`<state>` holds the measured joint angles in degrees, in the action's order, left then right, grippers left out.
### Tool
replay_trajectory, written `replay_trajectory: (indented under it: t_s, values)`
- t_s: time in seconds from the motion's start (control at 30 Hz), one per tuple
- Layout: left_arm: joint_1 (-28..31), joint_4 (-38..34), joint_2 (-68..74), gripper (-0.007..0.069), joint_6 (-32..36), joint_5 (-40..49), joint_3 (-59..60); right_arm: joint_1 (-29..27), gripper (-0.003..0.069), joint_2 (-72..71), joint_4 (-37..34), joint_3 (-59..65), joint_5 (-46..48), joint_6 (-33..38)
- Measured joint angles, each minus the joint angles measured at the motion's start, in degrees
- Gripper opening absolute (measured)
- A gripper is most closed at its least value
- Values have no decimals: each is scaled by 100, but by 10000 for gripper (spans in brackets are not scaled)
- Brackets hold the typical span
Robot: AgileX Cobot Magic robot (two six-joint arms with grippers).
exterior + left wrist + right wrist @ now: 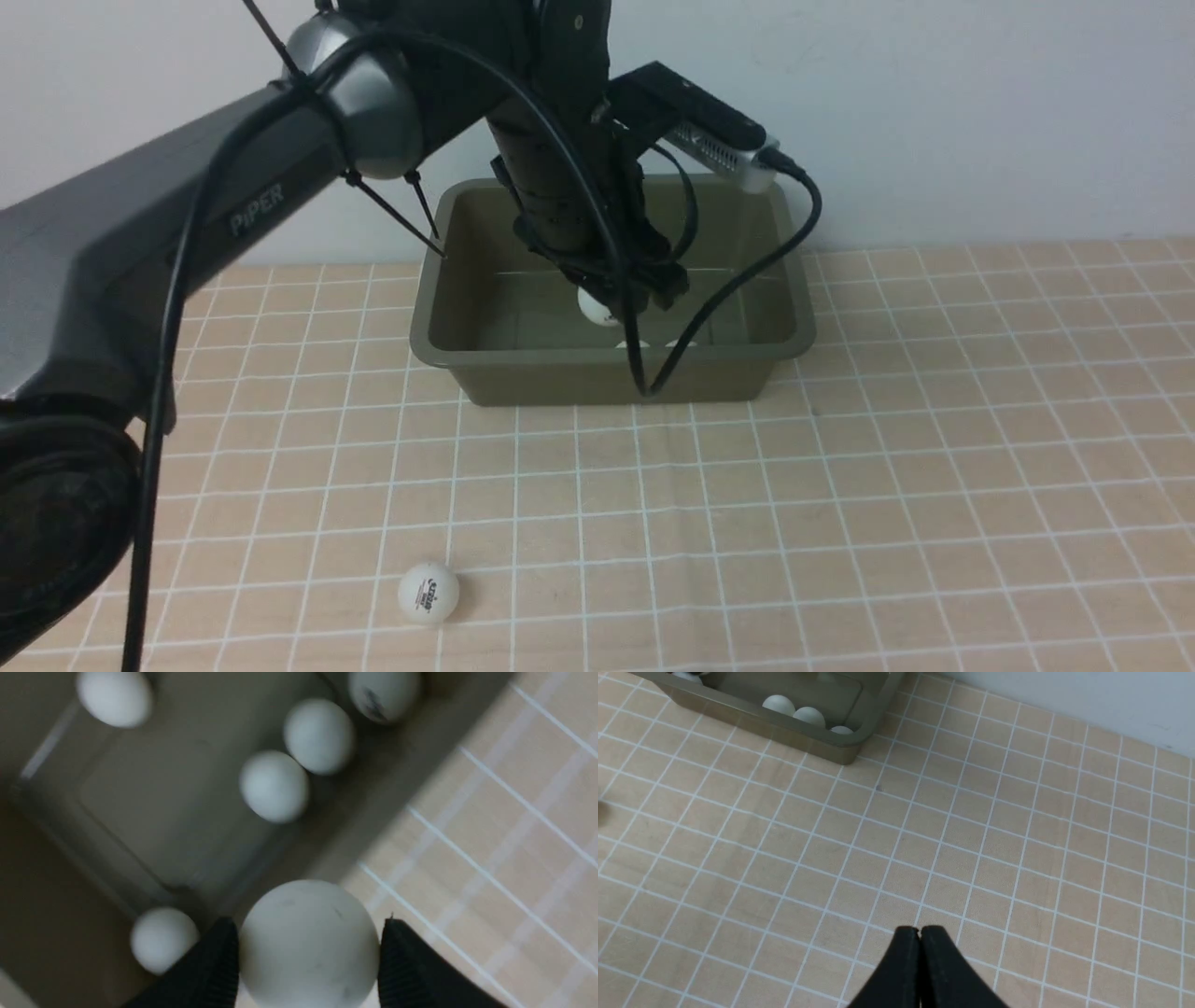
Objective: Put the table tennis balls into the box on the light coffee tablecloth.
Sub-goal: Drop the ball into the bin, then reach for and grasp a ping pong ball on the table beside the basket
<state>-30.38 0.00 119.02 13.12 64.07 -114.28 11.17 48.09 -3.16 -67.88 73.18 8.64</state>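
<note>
I count seven table tennis balls (273, 786) out there, one olive-green box (448, 353), and one checked tablecloth (840, 513).

Olive-green box (607, 369) upright on the gridded tablecloth (840, 513), five white balls (273, 786) inside. A sixth ball (308, 942) hangs over it (pinched on both sides). A logo-printed ball (428, 593) lies on the cloth, well apart.
</note>
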Motion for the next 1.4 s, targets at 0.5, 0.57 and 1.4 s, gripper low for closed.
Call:
replay_trajectory:
  t_s: [0.5, 0.57, 1.4]
  values:
    - [759, -292, 694, 315, -409, -913, 0, 0, -19, 0, 0, 0, 0, 0]
    - [770, -298, 712, 341, -395, -913, 0, 0, -19, 0, 0, 0, 0, 0]
    - [783, 205, -882, 386, -551, 669, 0, 0, -19, 0, 0, 0, 0, 0]
